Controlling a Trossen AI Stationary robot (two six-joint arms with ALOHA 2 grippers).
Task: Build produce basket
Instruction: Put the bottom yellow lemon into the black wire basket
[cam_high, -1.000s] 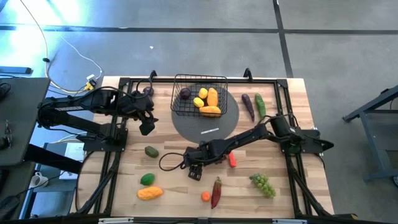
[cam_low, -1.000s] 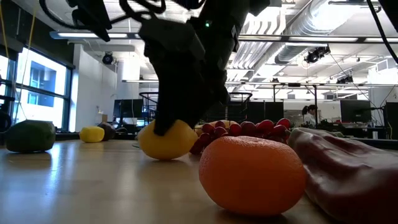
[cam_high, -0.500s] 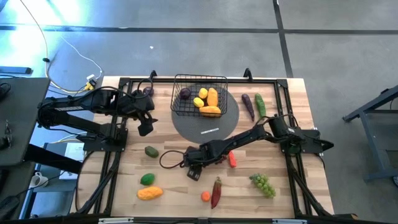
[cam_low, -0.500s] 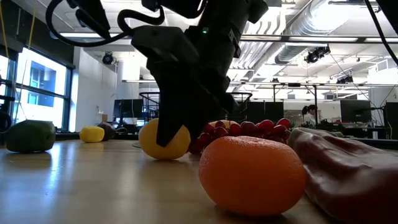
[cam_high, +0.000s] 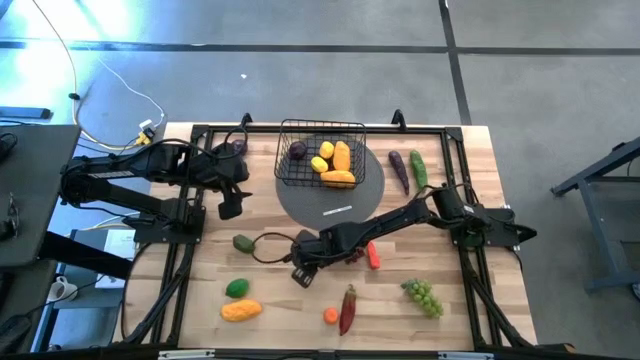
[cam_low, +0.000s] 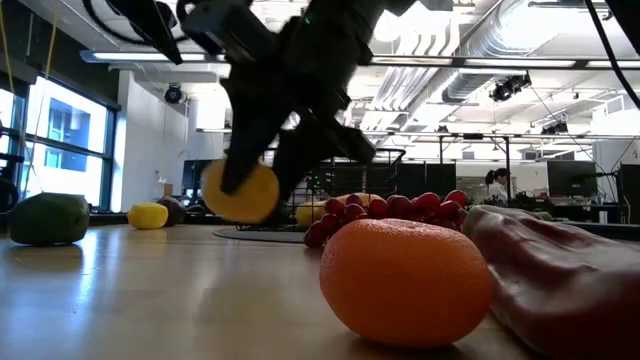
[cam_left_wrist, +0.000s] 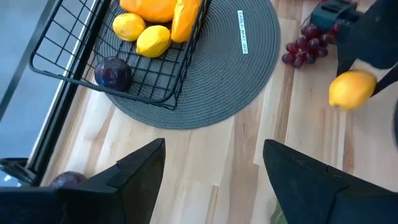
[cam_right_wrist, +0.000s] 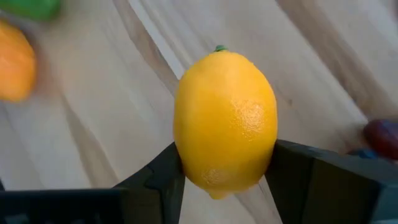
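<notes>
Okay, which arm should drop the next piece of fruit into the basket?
The right. Its gripper is shut on a lemon, lifted off the table in the low view, ready to carry to the basket. The left gripper hangs open and empty beside the basket.

Black wire basket (cam_high: 321, 153) w/ approx. five produce pieces (cam_high: 333, 163), upright on mat.

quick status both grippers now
left gripper: open, empty, near the basket.
right gripper: shut on the lemon, lifted off the table.
</notes>
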